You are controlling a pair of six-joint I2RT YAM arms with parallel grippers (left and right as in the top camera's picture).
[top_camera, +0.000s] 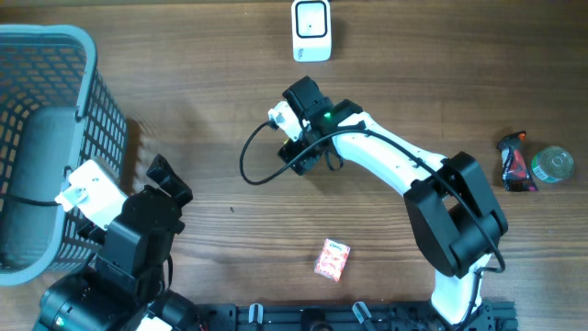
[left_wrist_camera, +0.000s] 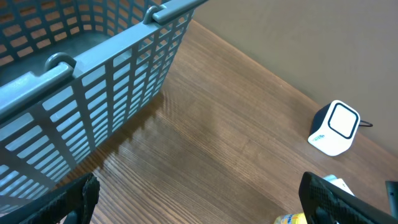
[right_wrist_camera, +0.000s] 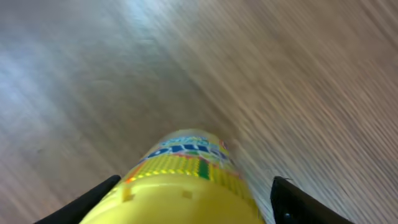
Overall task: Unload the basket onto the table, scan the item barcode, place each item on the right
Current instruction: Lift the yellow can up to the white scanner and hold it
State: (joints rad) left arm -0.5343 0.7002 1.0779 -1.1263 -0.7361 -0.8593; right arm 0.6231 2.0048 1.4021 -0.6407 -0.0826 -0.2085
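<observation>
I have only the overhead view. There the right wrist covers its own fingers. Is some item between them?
Observer: Yes. The right wrist view shows a yellow cylindrical container between the fingers of the right gripper.
Operator: Is a barcode visible on it?
Observer: No. Only blurred coloured print on its label faces that camera.
Operator: And the left gripper, does it hold something?
Observer: No. In the left wrist view the left gripper is wide open, with nothing between its fingers.
</observation>
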